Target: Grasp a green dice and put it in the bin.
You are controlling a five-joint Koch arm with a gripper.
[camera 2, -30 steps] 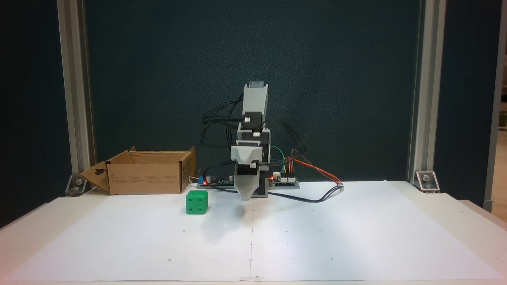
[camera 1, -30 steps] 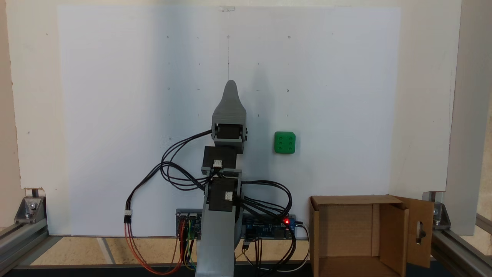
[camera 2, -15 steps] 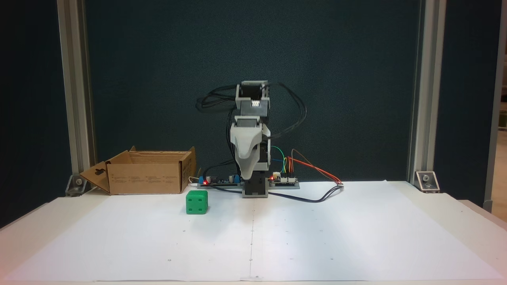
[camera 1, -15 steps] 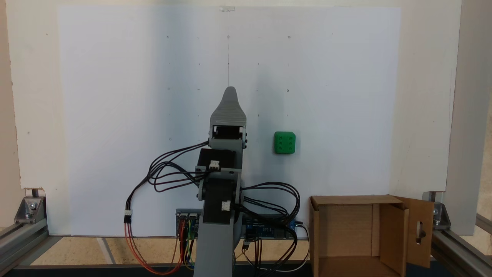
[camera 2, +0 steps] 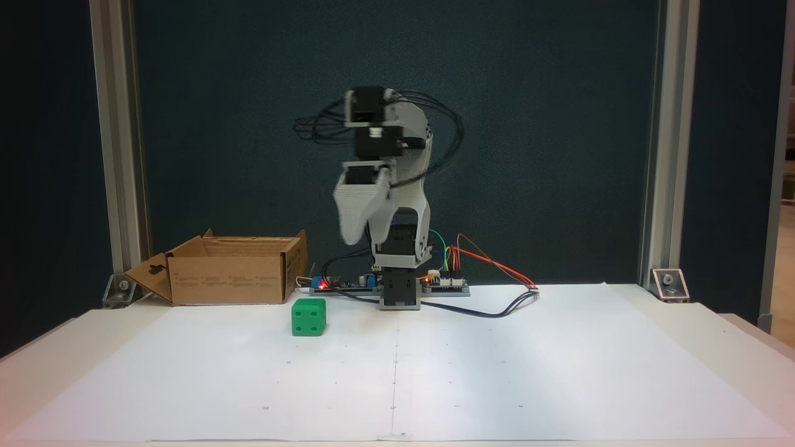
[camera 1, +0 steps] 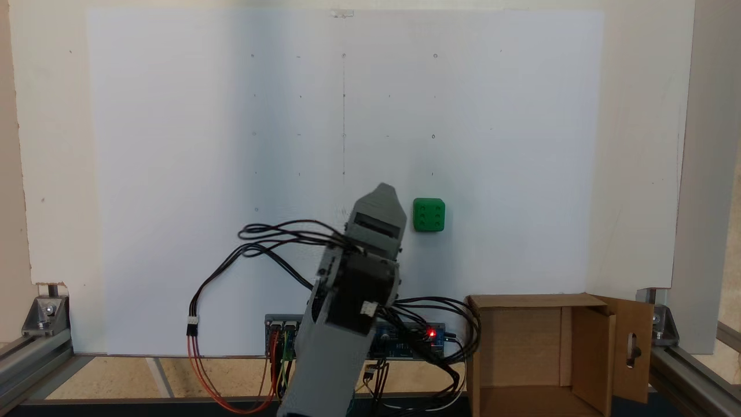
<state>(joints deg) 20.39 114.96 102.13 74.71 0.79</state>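
The gripper (camera 2: 351, 233) hangs high above the white sheet (camera 2: 497, 366) — jaw gap not readable — angled toward the green dice (camera 2: 308, 317), which sits free near the bin (camera 2: 233, 279), untouched.

The small green dice (camera 1: 429, 215) sits flat on the white paper, near the open brown bin (camera 1: 535, 353).
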